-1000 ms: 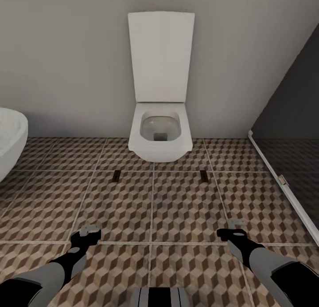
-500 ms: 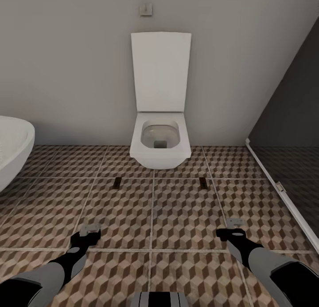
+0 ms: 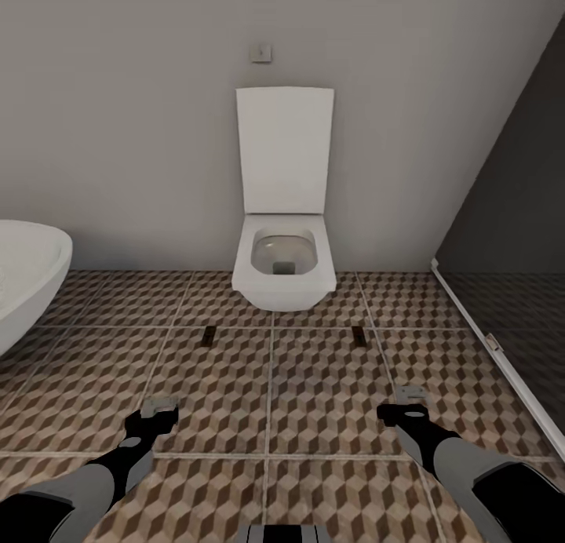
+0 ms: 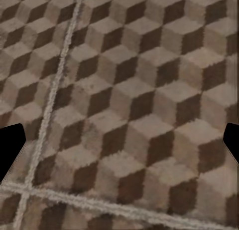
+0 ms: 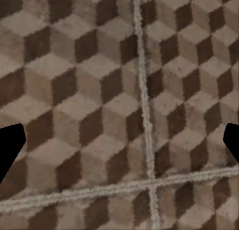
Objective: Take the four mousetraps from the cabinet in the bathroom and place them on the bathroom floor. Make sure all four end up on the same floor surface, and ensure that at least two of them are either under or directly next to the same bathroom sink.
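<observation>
Two small brown wooden mousetraps (image 3: 207,337) (image 3: 359,336) lie well apart on the cube-patterned brown, beige and white tiled bathroom floor (image 3: 322,386) before a white wall-hung toilet (image 3: 284,272) — both dark grippers, left (image 3: 159,409) and right (image 3: 408,398), hover spread and empty above the tiles.

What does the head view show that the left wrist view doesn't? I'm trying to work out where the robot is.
Head view alone: a white wall-hung toilet with its lid raised, a rounded white sink edge, a dark glass panel, and two small dark objects on the tiles. Left wrist view alone: the dark tips of the left claw, wide apart with nothing between them. Both: the brown-and-beige cube-patterned floor tiles with pale grout.
</observation>
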{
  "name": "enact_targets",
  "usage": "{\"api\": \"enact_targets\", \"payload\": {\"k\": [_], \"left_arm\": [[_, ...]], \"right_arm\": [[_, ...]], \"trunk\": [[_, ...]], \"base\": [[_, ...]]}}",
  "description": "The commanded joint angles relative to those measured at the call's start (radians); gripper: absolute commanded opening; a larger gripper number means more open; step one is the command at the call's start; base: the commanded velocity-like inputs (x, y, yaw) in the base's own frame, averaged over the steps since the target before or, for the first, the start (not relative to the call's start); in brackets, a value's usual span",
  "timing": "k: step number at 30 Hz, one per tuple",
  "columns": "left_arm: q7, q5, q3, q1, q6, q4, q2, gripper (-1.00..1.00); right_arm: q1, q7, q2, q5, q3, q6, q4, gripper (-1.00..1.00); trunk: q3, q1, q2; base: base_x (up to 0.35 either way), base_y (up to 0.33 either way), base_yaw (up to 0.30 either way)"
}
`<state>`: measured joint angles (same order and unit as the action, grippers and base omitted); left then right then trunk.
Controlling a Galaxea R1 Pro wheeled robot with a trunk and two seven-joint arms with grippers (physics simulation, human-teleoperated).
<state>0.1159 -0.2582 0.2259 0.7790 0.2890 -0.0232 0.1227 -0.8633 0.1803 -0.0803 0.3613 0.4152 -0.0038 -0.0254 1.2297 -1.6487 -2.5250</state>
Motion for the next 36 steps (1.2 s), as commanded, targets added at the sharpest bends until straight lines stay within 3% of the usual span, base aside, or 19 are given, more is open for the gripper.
{"api": "enact_targets", "payload": {"k": [1,17,22,30,36], "left_arm": [[0.003,-0.007,0.009,0.0,0.002,0.0,0.0,1.0],[-0.009,-0.017,0.008,0.0,0.002,0.0,0.002,1.0],[-0.026,-0.041,0.008,0.0,0.002,0.0,0.003,1.0],[-0.071,-0.112,0.011,0.0,0.0,0.0,0.01,1.0],[-0.08,-0.13,0.014,0.0,0.0,0.0,0.011,1.0]], "right_arm": [[0.0,0.004,0.004,0.01,0.008,0.0,-0.001,1.0],[0.0,0.011,0.028,0.012,0.008,-0.001,0.001,1.0],[0.0,0.01,0.029,0.015,0.007,0.008,0.004,1.0],[0.001,0.005,0.029,0.015,0.008,0.011,0.026,1.0],[0.001,0.003,0.03,0.015,0.008,0.012,0.038,1.0]], "trunk": [[-0.003,0.001,0.0],[-0.065,0.008,0.004],[-0.084,0.01,0.005],[-0.115,0.014,0.007],[-0.139,0.016,0.008]], "base": [[0.0,0.0,0.0],[0.0,0.0,0.0],[0.0,0.0,0.0],[0.0,0.0,0.0],[0.0,0.0,0.0]]}}
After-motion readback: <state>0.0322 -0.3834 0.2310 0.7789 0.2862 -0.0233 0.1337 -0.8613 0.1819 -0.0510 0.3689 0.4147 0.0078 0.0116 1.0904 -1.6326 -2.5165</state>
